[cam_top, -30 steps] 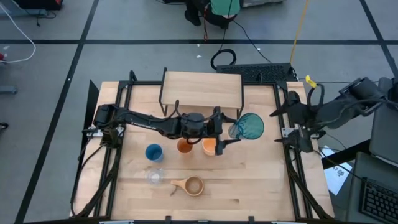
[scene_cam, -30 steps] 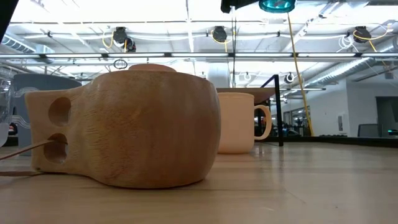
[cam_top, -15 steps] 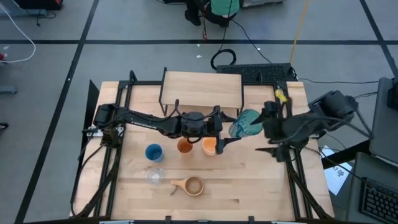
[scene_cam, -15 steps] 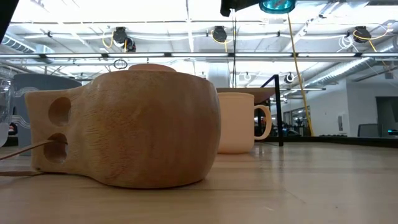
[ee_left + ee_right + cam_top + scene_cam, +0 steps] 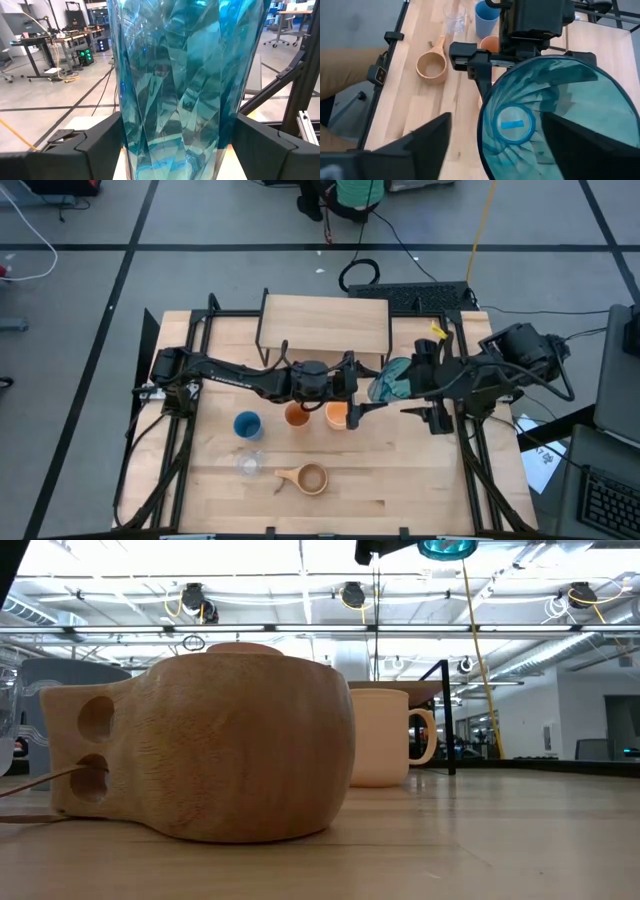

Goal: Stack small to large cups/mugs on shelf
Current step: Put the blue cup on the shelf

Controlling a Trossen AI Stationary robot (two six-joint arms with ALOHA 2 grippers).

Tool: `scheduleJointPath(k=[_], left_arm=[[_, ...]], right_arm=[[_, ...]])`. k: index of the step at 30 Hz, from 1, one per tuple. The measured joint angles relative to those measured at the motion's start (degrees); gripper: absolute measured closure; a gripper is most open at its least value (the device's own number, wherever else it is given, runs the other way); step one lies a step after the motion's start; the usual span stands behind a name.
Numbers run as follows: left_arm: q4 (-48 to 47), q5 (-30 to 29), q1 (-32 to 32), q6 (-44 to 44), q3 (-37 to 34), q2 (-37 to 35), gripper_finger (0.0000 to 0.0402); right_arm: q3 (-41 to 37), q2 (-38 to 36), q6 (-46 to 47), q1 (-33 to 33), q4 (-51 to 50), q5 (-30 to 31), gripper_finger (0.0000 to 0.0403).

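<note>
- High view: the right gripper (image 5: 408, 390) has swung in from the table's right edge to the teal textured tumbler (image 5: 392, 380); the tumbler stays clamped in the left gripper (image 5: 368, 388), lifted above the table beside the shelf (image 5: 324, 320).
- Left wrist view: tumbler's long axis crosses between the fingers (image 5: 270, 145).
- Right wrist view: its mouth faces the right gripper, jaws apart astride the rim's wall, one finger outside, the other over the mouth.

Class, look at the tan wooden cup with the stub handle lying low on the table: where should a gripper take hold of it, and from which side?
Grip the tan wooden cup across its round bowl rim, coming straight down from above. It sits upright, mouth open, with bare table around it; its stub handle is short and flat, a poorer hold.
</note>
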Motion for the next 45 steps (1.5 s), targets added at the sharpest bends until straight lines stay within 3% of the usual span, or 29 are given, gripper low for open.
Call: scheduleJointPath(k=[12, 18, 28, 36, 39, 45], left_arm=[[0.0, -0.5, 0.0, 0.4, 0.0, 0.0, 0.0083], [0.1, -2.5, 0.0, 1.3, 0.0, 0.0, 0.0063], [0.2, -3.7, -0.1, 0.1, 0.0, 0.0, 0.0027], [-3.6, -7.7, -0.9, -0.3, 0.0, -3.1, 0.0041], [-8.4, -11.5, -1.6, 0.0, 0.0, -5.3, 0.0051], [-19.5, -24.5, -3.9, -2.4, 0.0, -10.3, 0.0073]], right_arm=[[0.0, 0.0, -3.2, -0.1, 0.0, 0.0, 0.0304], [0.0, 0.0, -3.5, -0.4, -0.1, -0.1, 0.0391], [0.0, 0.0, -3.4, -0.7, -0.1, 0.2, 0.0398], [0.0, 0.0, -2.1, -2.5, 0.2, 0.4, 0.04], [0.0, 0.0, -2.1, -3.1, -0.2, 0.1, 0.0401], [0.0, 0.0, -2.1, -5.1, 0.0, 0.0, 0.0401]])
